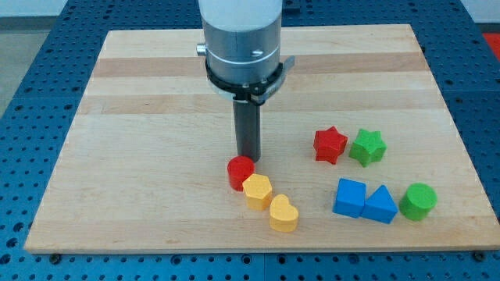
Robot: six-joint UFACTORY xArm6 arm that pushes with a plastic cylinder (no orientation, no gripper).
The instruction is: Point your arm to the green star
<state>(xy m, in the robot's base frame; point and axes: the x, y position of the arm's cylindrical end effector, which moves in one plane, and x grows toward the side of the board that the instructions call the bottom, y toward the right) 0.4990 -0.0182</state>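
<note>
Now my tip (248, 158) touches red cylinder (241, 172), well left of green star (367, 147); no fingers, no writing.

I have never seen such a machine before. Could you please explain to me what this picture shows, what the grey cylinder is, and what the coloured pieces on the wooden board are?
The grey cylinder is the end of a robot arm. It carries no hand, only a straight dark rod; my tip slides on the light wooden board and pushes blocks. Nothing is held.

There is one camera, looking down at the board; where it is mounted is not recorded.

Just below my tip stands a red round block, with a yellow angular block and a yellow heart block close beside it in a row. To the view's right are a red star block and the green star block, which the arm should point at. Below them lie a blue cube, a blue triangular block and a green round block.
</note>
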